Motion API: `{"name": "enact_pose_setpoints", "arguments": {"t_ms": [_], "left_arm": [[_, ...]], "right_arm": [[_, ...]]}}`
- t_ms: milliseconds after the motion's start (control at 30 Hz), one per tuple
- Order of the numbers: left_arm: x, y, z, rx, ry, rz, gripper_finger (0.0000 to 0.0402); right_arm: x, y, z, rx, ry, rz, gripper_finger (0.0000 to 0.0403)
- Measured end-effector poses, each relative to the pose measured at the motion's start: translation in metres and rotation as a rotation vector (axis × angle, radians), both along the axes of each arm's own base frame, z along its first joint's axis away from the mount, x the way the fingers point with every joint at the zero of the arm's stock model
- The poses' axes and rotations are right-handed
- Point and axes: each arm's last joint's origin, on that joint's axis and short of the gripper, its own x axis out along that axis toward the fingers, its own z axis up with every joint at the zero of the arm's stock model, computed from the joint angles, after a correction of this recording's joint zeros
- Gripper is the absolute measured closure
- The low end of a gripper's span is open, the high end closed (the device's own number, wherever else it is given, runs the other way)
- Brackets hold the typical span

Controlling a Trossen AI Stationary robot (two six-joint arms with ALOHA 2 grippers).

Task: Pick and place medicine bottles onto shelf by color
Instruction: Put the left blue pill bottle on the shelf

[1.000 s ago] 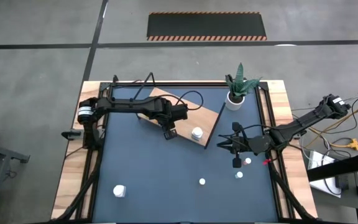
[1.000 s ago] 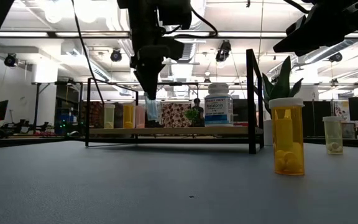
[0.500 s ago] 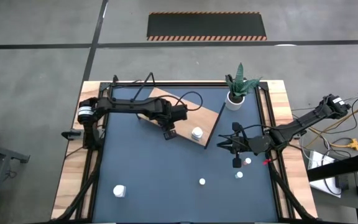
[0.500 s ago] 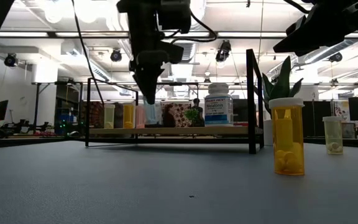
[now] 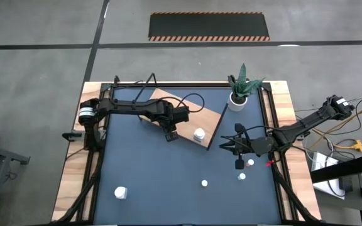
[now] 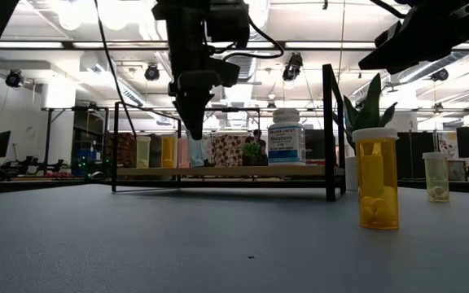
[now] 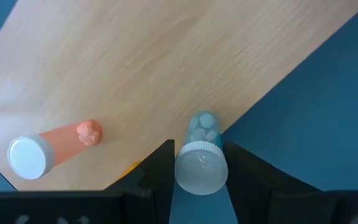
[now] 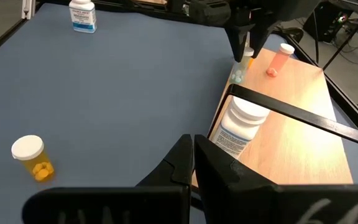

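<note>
My left gripper (image 5: 170, 133) hangs over the shelf (image 5: 203, 116), a light wooden board in a black frame. It is shut on a small clear bottle (image 7: 201, 158) with pale pills and a white cap. A pink-red bottle (image 7: 55, 148) and a big white bottle (image 5: 198, 134) stand on the board. Loose bottles stand on the blue tabletop: an orange one (image 6: 377, 179), a yellowish one (image 6: 436, 177) and a bigger white one (image 5: 120, 192). My right gripper (image 5: 226, 147) waits shut, above the table to the right of the shelf. My left gripper pinches the clear bottle at its upper end, by the white cap (image 7: 201, 167), with one finger (image 7: 160, 168) on either side. The fingers come from above, pointing steeply down. The bottle hangs nearly upright with its bottom (image 7: 203, 124) at the board's edge; whether it touches the board, I cannot tell.
A white pot with a green plant (image 5: 239, 94) stands at the far right, beside the shelf's corner. Two more small bottles (image 6: 142, 151) (image 6: 168, 151) stand on the shelf. Small bottles (image 5: 204, 183) (image 5: 242, 176) dot the table's near right. The shelf's black posts (image 6: 329, 130) rise at its corners.
My left gripper has shifted a little with the clear bottle. The bottle has straightened and sunk slightly toward the shelf board. My right gripper has kept still.
</note>
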Motion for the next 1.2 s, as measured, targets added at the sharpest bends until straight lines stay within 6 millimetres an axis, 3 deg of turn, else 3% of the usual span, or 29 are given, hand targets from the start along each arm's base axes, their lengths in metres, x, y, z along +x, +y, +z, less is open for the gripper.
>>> {"name": "enact_pose_setpoints", "arguments": {"t_ms": [400, 867, 1200], "left_arm": [[0.0, 0.003, 0.0, -0.002, -0.008, 0.006, 0.0292], [0.001, 0.007, 0.001, 0.002, -0.022, 0.012, 0.0229], [-0.004, 0.004, 0.034, -0.025, -0.141, -0.026, 0.0229]], "right_arm": [[0.0, 0.0, 0.0, -0.001, 0.001, 0.0, 0.0394], [0.0, 0.0, 0.0, -0.001, 0.003, 0.0, 0.0394], [0.0, 0.0, 0.0, -0.002, 0.005, 0.0, 0.0394]]}}
